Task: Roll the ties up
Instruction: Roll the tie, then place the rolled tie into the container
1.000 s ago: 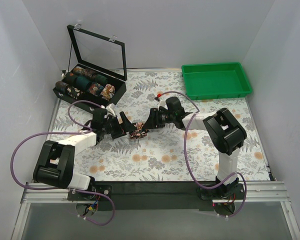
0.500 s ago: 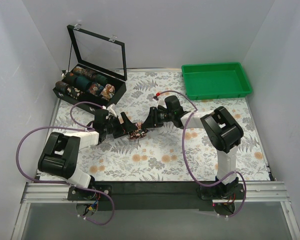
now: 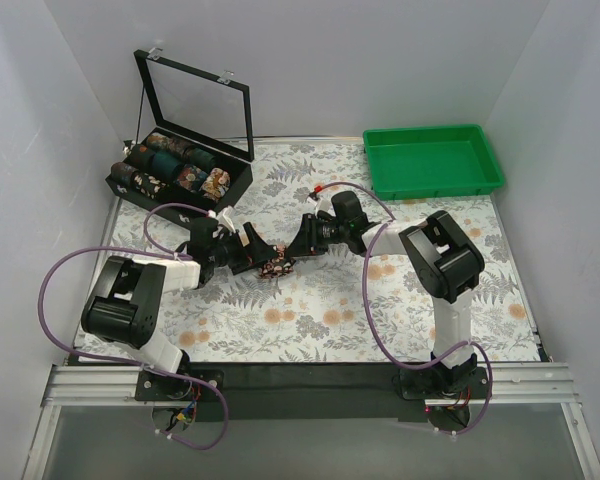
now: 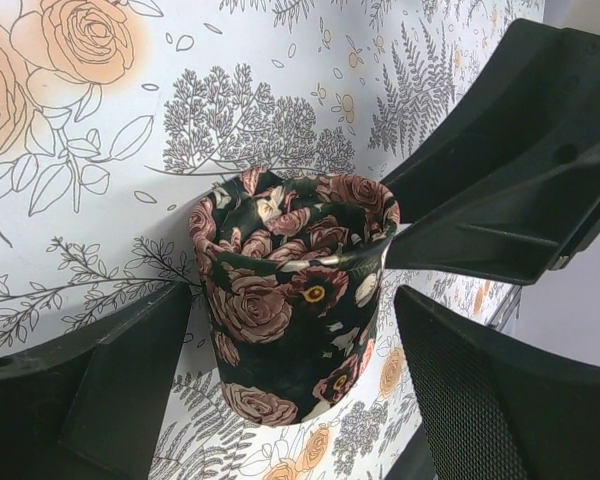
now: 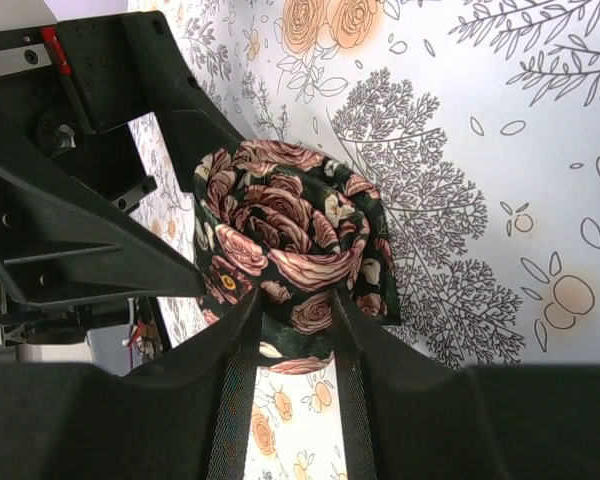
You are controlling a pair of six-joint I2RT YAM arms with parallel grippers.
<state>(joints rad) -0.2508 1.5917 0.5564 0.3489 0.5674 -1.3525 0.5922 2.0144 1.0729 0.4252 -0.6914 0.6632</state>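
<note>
1. Fingers of the right gripper (image 5: 295, 320) are clamped on one edge of the rolled tie (image 5: 280, 225), at the middle of the floral cloth (image 3: 400, 320). Only a few layers are held, so the coil could be pulled loose.
2. The left gripper (image 4: 290, 340) is spread apart around the roll. If it is closed off-centre, the roll could be tipped.
3. The cloth beneath could be snagged.

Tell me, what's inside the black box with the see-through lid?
Rolled ties sit in rows in the open black box, some dark floral, some teal. The rolls cover the box floor, so anything underneath them cannot be seen.
</note>
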